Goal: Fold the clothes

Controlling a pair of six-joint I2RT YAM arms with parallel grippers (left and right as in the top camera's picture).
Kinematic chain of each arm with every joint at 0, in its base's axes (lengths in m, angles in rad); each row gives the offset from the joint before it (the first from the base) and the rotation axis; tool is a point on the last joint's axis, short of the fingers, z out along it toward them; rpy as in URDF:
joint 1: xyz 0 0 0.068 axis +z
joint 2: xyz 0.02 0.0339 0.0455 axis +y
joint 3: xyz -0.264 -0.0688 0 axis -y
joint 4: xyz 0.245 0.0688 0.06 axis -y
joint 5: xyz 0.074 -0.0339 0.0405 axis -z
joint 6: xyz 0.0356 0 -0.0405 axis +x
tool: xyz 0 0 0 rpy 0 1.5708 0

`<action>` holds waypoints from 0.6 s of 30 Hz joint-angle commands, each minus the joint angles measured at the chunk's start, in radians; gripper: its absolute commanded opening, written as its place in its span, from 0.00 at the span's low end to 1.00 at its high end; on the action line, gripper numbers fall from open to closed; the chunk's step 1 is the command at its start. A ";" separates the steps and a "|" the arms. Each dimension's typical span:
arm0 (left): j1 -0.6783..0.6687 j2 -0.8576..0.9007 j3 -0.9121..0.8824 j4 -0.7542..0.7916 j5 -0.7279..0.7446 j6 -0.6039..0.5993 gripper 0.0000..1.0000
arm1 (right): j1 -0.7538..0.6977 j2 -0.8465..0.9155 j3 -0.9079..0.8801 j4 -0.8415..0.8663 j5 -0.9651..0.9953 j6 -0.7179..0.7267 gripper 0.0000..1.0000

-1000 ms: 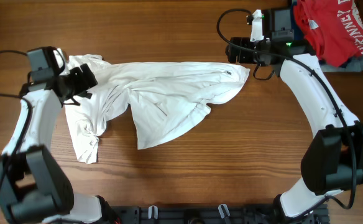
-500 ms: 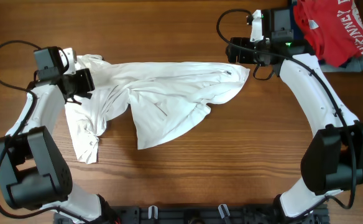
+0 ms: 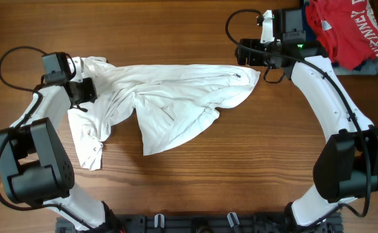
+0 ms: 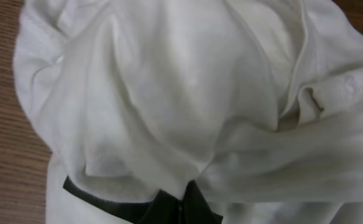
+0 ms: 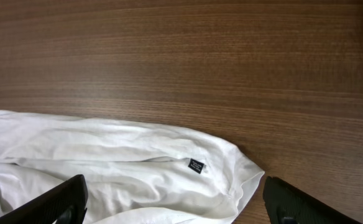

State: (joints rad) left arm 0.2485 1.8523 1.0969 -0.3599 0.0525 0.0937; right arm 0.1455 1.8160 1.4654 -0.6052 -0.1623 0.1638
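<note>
**White tee crumpled mid-table, L gripper pinched into its left end**

The white T-shirt (image 3: 169, 97) lies rumpled across the wooden table (image 3: 195, 32), stretched side to side, no lettering visible from above. One end reaches toward the R arm, w/ a small black tag (image 5: 196, 165) near that edge. The other end bunches up by the L arm, and a narrow strip of cloth trails down from there toward the table's near edge. A wider flap hangs from the shirt's middle, pointing the same way.

L gripper (image 3: 85, 90) sits on the shirt's left end, fingers pressed together w/ fabric bunched at the tips. In the left wrist view the black fingertips (image 4: 181, 208) meet at the bottom of the frame, folds of white cloth gathered right at them & filling nearly the whole view.

R gripper (image 3: 246, 53) is just beside the shirt's right end, not touching it. Fingers spread wide: the right wrist view shows the two dark fingers (image 5: 57, 202) at opposite bottom corners, shirt edge & tag between them, bare wood beyond.

Red garment w/ white lettering (image 3: 347, 29) is piled past the shirt's right end, in the table's far corner behind the R arm, lying on something blue (image 3: 370, 65).
</note>
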 commanded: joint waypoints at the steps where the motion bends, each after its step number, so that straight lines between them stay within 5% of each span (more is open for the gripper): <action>1: -0.005 -0.098 0.029 -0.003 -0.047 -0.112 0.04 | 0.000 0.026 0.019 0.006 0.016 -0.006 0.91; 9: -0.018 -0.354 0.105 -0.010 -0.038 -0.262 0.04 | 0.000 0.026 0.019 -0.016 0.012 -0.006 0.90; 18: -0.122 -0.584 0.113 0.096 -0.036 -0.262 0.04 | 0.000 0.026 0.019 -0.063 -0.061 -0.034 0.90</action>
State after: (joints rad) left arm 0.1642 1.3136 1.2018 -0.2852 0.0200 -0.1455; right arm 0.1455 1.8160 1.4654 -0.6571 -0.1719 0.1608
